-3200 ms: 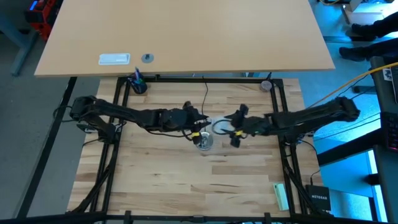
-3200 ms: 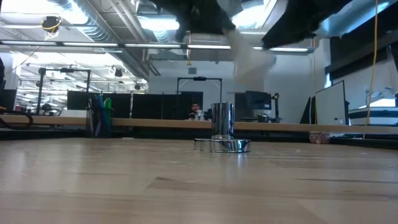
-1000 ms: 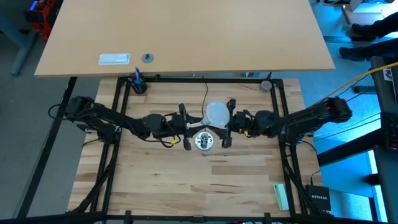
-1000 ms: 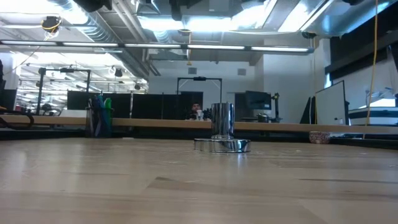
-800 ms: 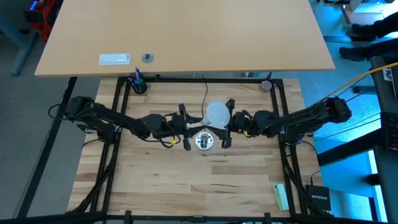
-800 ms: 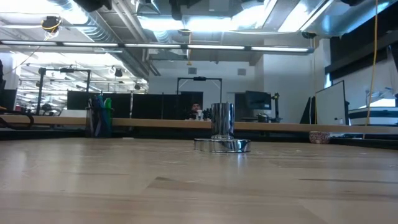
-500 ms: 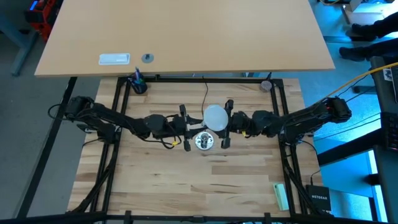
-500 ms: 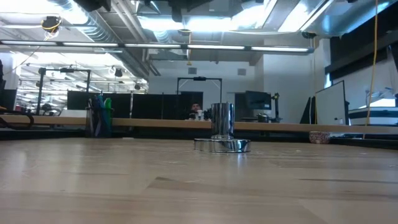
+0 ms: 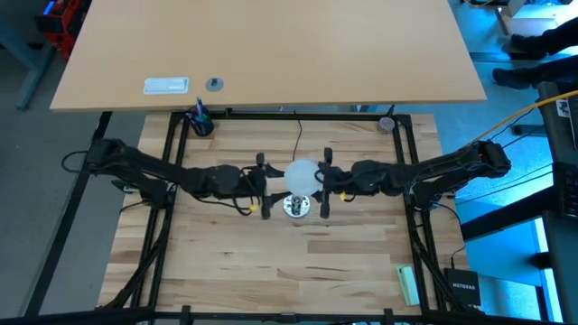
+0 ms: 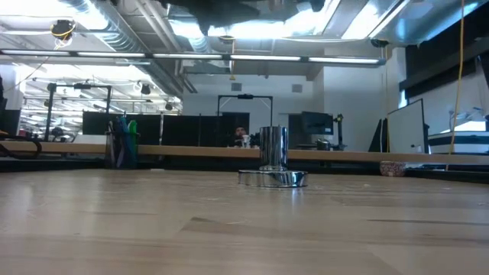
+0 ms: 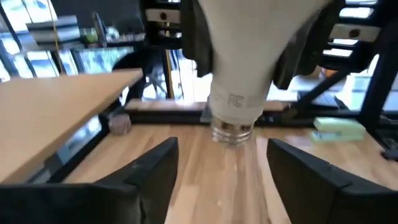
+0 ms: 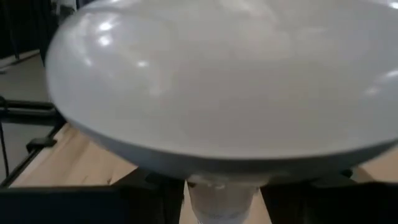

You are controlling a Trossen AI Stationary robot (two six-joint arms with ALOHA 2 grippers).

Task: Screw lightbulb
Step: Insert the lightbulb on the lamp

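Note:
The white frosted lightbulb hangs upright, screw base down, above the wooden table and just beyond the round silver socket, which stands on its flat foot. My right gripper reaches in from the table's right and is shut on the lightbulb; its globe fills the right wrist view. My left gripper faces the bulb's base from the table's left, open, with the base ahead of its fingertips and apart from them. In the low view the socket and the arms' undersides show. My right gripper pinches the lightbulb's tapering neck under the globe between its two fingers. The fingers come in level from the table's right and lie across the bulb's axis. The bulb is lifted clear and upright, its screw base pointing down.
A thin black cord runs from the socket to the far edge. A dark cup with pens stands at the far left corner, a small round thing at the far right, a green block near right. A black frame borders the table.
My right gripper has carried the lightbulb toward the table's left, bringing it closer over the socket. The bulb has stayed upright and clear of the table. My left gripper has drawn back a little toward the table's left.

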